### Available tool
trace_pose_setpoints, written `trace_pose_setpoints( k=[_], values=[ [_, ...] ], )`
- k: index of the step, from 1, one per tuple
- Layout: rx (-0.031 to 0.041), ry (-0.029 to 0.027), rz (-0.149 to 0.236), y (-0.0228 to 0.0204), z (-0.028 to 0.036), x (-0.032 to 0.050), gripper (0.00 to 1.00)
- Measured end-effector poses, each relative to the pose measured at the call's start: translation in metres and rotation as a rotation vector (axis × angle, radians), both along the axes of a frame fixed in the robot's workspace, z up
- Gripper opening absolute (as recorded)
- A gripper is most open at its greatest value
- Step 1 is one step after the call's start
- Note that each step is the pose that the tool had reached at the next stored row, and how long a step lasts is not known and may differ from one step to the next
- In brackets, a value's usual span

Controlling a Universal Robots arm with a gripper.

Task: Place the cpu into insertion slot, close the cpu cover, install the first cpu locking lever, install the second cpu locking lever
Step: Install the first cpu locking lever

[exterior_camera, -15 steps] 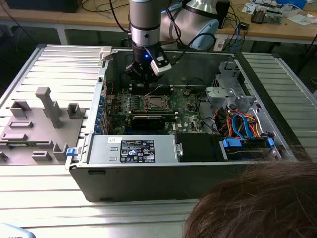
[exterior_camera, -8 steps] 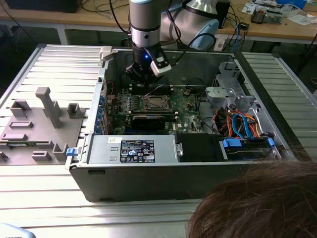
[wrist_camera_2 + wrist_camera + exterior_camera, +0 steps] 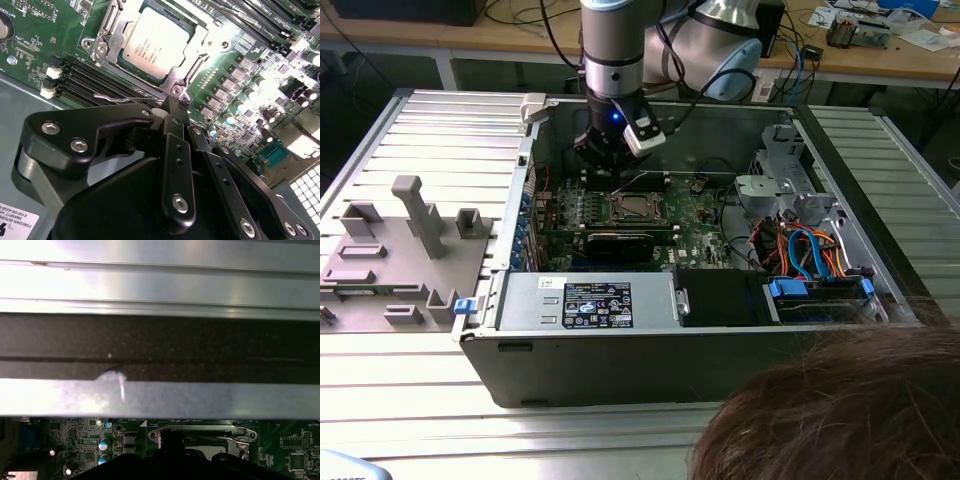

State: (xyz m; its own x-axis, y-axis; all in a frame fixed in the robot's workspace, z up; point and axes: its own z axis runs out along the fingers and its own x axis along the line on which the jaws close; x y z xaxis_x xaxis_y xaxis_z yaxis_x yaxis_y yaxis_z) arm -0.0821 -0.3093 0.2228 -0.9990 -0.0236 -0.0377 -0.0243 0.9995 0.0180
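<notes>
The gripper (image 3: 172, 112) has its black fingers drawn together to a narrow tip, clenched with nothing visibly held between them in the second wrist view. That tip sits right at a thin wire lever (image 3: 120, 99), which runs crosswise along the near edge of the socket; whether it actually touches the wire cannot be told.

Just beyond the fingertips lies the insertion slot (image 3: 150, 45), with the cpu (image 3: 152, 42) already seated flat in it, silver top up. The cpu cover (image 3: 197, 42) is folded down around the chip, its cut-out framing the metal top. So the task's things lie straight ahead of the hand, the nearest socket edge almost under the tip.

Farther off, long memory slots (image 3: 90, 82) flank the socket on the green motherboard (image 3: 40, 35).

In the exterior view the gripper (image 3: 610, 160) hangs inside the open computer case (image 3: 650, 360), just behind the socket (image 3: 638, 208).
</notes>
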Motion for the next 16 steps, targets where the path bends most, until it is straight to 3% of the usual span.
trace_pose_setpoints(
  k=[16],
  values=[
    [0.0003, 0.0, 0.0, 0.0, -0.0065, 0.0, 0.11]
  ],
)
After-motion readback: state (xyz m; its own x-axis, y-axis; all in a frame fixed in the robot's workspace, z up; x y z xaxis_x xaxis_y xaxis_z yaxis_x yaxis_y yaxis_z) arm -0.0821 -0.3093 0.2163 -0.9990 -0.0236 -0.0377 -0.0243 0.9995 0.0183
